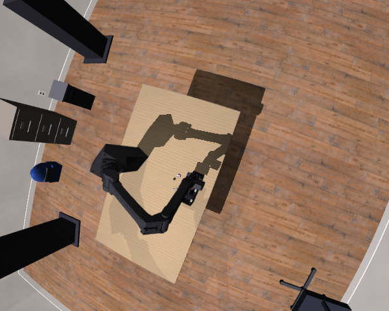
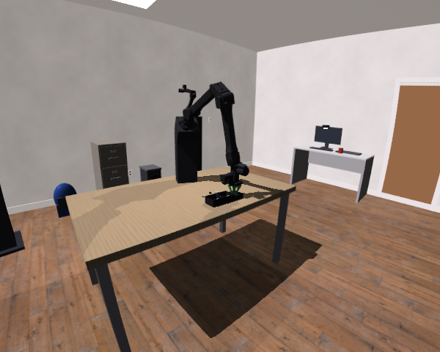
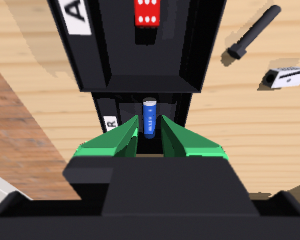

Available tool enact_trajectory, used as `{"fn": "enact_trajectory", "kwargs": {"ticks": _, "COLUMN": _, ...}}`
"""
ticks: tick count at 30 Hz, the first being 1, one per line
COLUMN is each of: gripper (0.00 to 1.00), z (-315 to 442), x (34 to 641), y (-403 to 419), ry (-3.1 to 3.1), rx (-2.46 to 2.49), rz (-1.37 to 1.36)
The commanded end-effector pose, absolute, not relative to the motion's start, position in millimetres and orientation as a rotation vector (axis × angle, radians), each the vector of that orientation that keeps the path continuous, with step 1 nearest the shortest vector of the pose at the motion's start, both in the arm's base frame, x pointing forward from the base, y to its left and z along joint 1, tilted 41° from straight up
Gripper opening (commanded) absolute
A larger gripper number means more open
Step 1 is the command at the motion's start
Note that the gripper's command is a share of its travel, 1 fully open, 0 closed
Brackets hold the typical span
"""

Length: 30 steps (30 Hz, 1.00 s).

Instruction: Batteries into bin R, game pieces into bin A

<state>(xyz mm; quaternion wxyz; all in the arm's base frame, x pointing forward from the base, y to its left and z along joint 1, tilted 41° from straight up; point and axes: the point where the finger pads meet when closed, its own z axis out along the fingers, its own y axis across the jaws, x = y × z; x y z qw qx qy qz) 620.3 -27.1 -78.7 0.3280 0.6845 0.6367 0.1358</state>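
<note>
Over bin R (image 3: 110,107), the gripper (image 3: 150,134) is being held spread with the blue battery (image 3: 149,117) loose between its green fingers, so a tumbling battery risks being bounced off the rim.

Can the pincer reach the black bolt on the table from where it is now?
Probably yes. The bolt lies in the open beside the bin marked A, nothing on it. The pincer is open over the bin marked R, the blue battery dropping free.
</note>
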Motion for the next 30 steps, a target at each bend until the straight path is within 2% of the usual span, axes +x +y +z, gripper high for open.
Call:
{"fn": "enact_trajectory", "kwargs": {"ticks": 1, "gripper": 0.27, "z": -81.3, "x": 615.6, "y": -35.6, "ry": 1.662, "rx": 1.795, "rz": 0.348}}
{"fn": "enact_trajectory", "kwargs": {"ticks": 30, "gripper": 0.27, "z": -57.0, "x": 608.7, "y": -14.6, "ry": 1.668, "rx": 1.783, "rz": 0.37}}
